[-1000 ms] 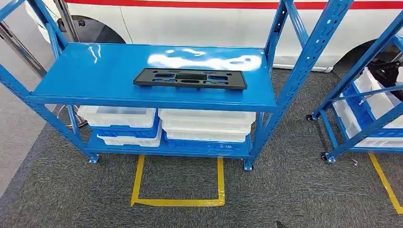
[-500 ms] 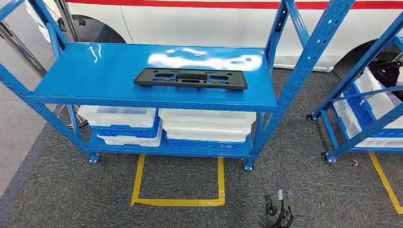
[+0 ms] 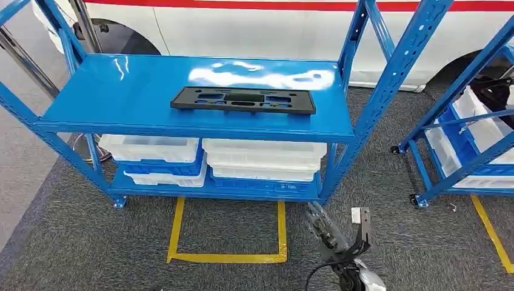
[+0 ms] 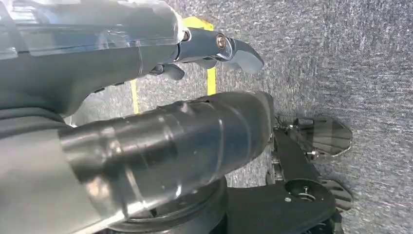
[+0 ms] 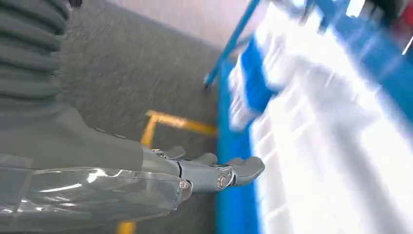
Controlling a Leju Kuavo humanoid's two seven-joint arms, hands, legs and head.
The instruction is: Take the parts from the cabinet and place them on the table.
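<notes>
My right robot hand [image 3: 339,239] is raised low in the head view over grey carpet [image 3: 388,242], just in front of the rack's front right foot. Its fingers are spread and it holds nothing; in the right wrist view the fingers [image 5: 229,170] reach straight out, apart, toward the blurred blue shelf edge and white bins. Open carpet lies to the left and right of it, and the yellow tape square [image 3: 227,233] sits just to its left. My left robot hand [image 4: 214,48] hangs over the carpet with nothing in it, fingers extended and apart.

Beyond the right robot hand stands the blue shelf rack [image 3: 194,130]. Its front lip runs unbroken from post to post, and the slanted right upright [image 3: 394,73] crosses the space above my hand. The black plastic part [image 3: 242,100] lies flat on the upper shelf, near the middle, with bare blue shelf around it. On the lower shelf, white bins [image 3: 263,157] are stacked on blue ones; I cannot tell what they hold. A second blue rack [image 3: 460,151] with similar bins stands to the right, well apart.
</notes>
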